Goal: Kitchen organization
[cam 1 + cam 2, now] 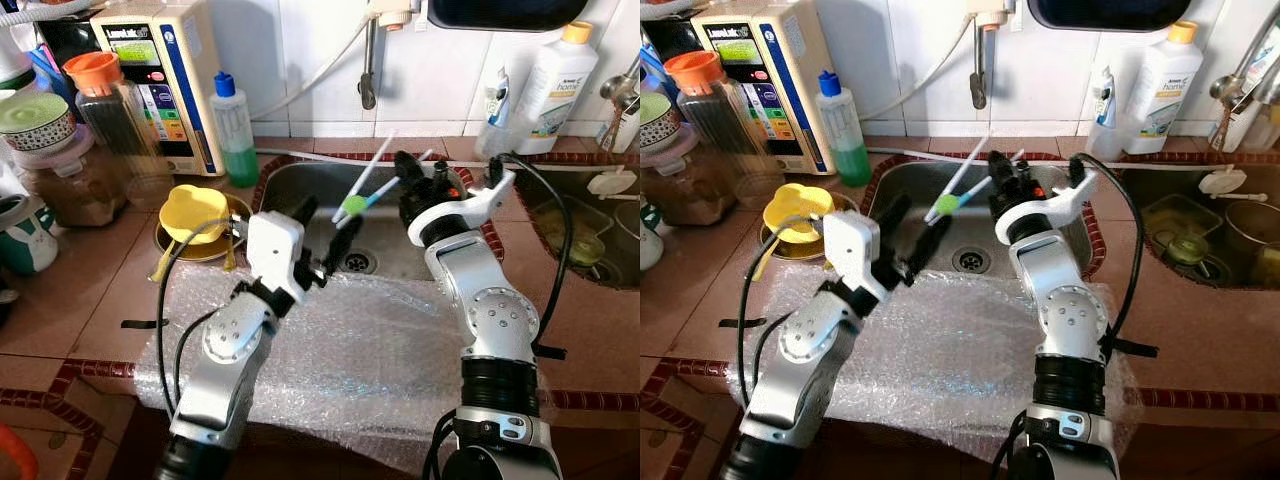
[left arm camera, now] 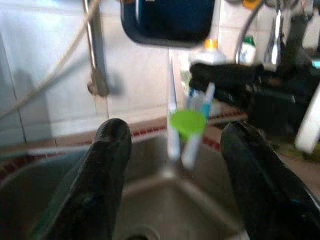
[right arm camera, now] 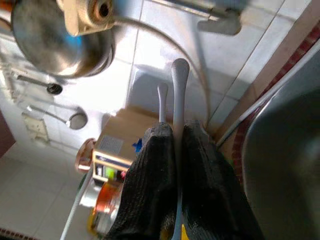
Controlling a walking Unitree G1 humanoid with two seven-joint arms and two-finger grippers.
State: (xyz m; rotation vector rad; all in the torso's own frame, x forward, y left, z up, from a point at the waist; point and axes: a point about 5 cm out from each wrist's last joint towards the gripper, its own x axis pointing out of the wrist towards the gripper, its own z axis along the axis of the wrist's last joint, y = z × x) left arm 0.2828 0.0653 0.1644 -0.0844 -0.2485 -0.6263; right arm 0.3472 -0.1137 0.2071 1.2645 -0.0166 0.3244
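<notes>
Your right gripper (image 1: 412,170), at the centre of the left eye frame, is clamped on two pale utensil handles (image 1: 378,163) joined by one green disc (image 1: 352,206), held in the air over the sink (image 1: 300,185). Your left gripper (image 1: 325,232), lower centre, has its fingers spread apart just below the green disc, touching nothing.

The desk (image 1: 90,290) is red-brown tile, with one sheet of bubble wrap (image 1: 370,350) spread along its front edge under both arms. At upper left stand one beige water machine (image 1: 165,70), one green-liquid bottle (image 1: 235,130), one orange-lidded jar (image 1: 110,105) and one yellow funnel (image 1: 193,213) in a metal bowl. Two white bottles (image 1: 555,85) sit at upper right against the white tiled wall.

The left wrist view shows the gap between the spread fingers (image 2: 102,180) with the green disc beyond. The right wrist view shows the fingers pressed together on the handles.
</notes>
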